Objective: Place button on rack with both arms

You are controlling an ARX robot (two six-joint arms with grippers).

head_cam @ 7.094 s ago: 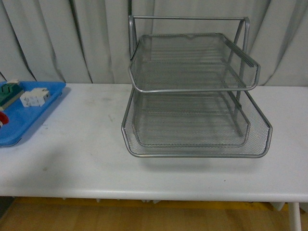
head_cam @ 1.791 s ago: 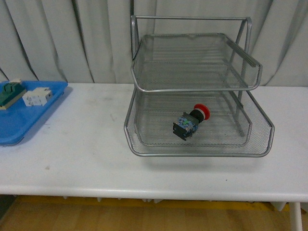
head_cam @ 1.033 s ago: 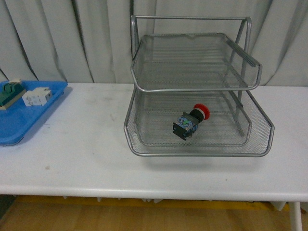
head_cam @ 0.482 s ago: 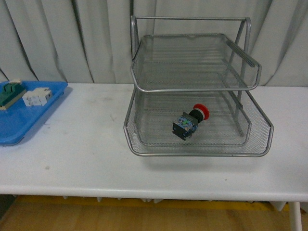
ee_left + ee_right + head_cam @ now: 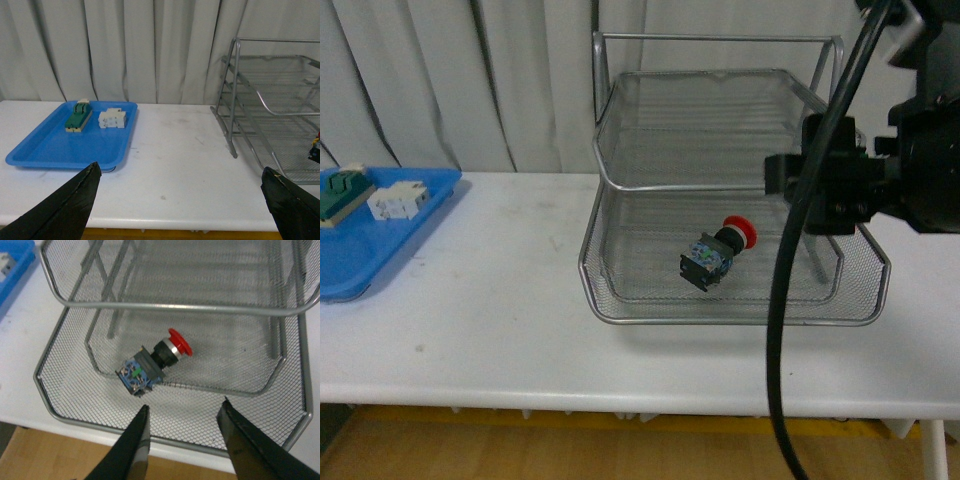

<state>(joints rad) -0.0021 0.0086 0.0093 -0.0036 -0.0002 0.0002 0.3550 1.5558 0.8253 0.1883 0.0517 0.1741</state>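
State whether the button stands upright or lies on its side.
On its side: the button lies on the rack's mesh, red cap pointing sideways.

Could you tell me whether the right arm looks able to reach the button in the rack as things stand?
Probably yes: the right end effector is open near the button, which lies uncovered on the rack; only the tier overhead limits approach.

A white desk spans the front view, with pale pleated curtains hanging close behind it and a strip of yellowish wooden floor showing below its front edge. On the desk's left end lies a flat blue tray. Two small parts rest toward the tray's far side: a green-and-cream block and, just beside it, a white blocky component; they sit apart, not touching. A few faint dark scuffs mark the desk surface beyond the tray.
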